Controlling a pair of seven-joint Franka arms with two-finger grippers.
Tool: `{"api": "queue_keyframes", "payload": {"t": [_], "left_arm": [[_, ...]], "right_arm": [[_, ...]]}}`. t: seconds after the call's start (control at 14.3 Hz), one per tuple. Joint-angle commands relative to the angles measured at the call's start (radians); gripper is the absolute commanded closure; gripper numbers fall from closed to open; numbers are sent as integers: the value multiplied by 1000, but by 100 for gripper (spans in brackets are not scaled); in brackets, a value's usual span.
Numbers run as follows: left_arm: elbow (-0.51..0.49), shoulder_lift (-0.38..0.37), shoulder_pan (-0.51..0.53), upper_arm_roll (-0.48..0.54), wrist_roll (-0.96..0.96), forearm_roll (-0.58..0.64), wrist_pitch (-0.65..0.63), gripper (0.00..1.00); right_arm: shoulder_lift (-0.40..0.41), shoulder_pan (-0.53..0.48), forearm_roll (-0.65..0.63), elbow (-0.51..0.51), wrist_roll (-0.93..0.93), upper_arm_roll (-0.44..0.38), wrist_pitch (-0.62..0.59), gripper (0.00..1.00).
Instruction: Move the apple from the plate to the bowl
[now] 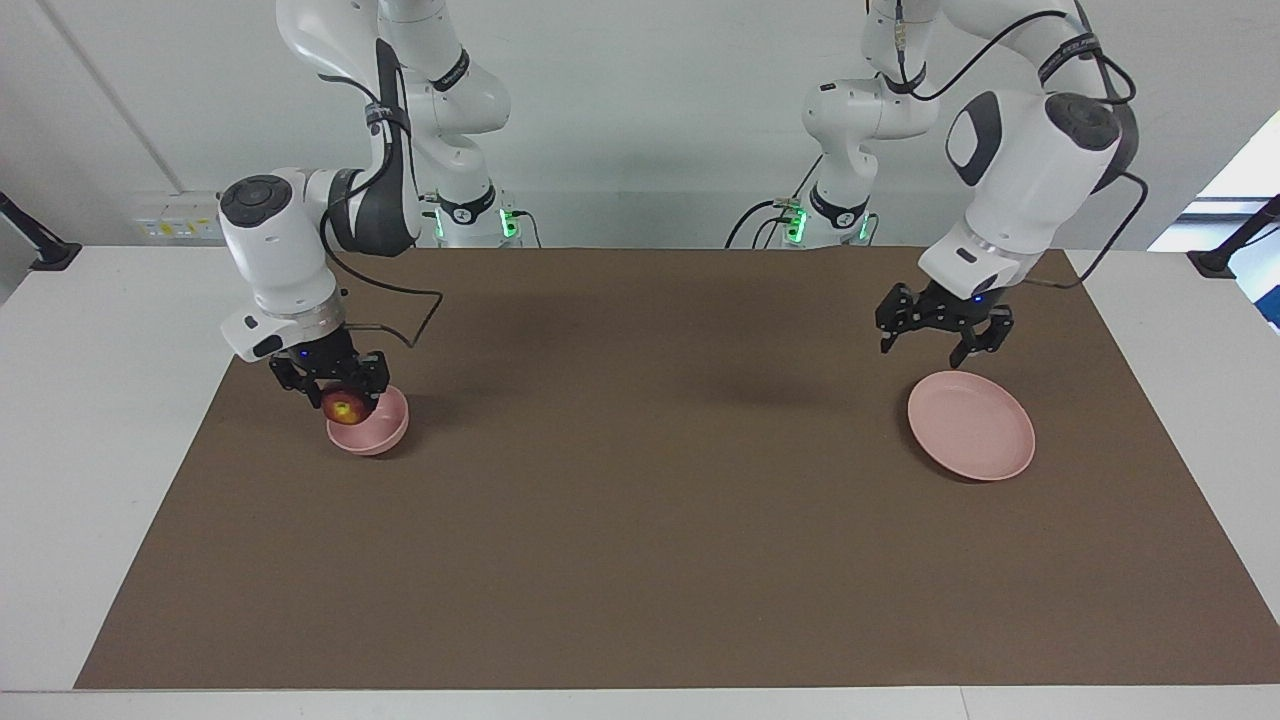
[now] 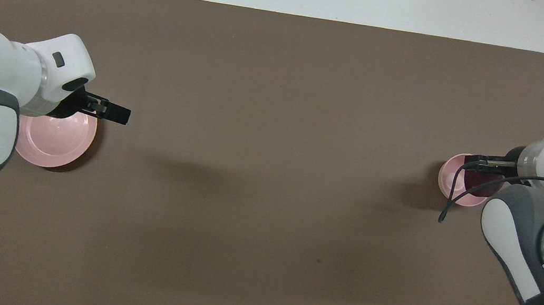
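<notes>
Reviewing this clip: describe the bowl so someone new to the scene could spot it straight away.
On the brown mat, look toward the right arm's end, under the right gripper that holds the dark red apple. The bowl sits there: small, deep, pale pink. The pink plate at the left arm's end is wider and flat.
</notes>
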Motion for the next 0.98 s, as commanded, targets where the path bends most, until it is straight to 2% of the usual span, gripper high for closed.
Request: {"api": "queue_keyframes", "payload": {"t": [0.0, 0.14, 0.35, 0.49, 0.63, 0.91], "left_arm": [[206, 3, -27, 58, 7, 69, -198, 0], [302, 4, -50, 91, 6, 65, -347, 0], [414, 8, -43, 95, 1, 63, -490, 0], [488, 11, -34, 118, -11, 14, -564, 0], [491, -3, -35, 147, -52, -18, -604, 0], [468, -55, -34, 149, -118, -9, -595, 0]], "right_arm": [[29, -14, -15, 1, -10, 12, 28, 100], [49, -13, -3, 16, -3, 12, 34, 100], [69, -13, 0, 16, 0, 12, 56, 100], [72, -8, 0, 18, 3, 12, 56, 100], [81, -7, 1, 19, 12, 13, 56, 100], [99, 2, 9, 32, 38, 13, 74, 100]]}}
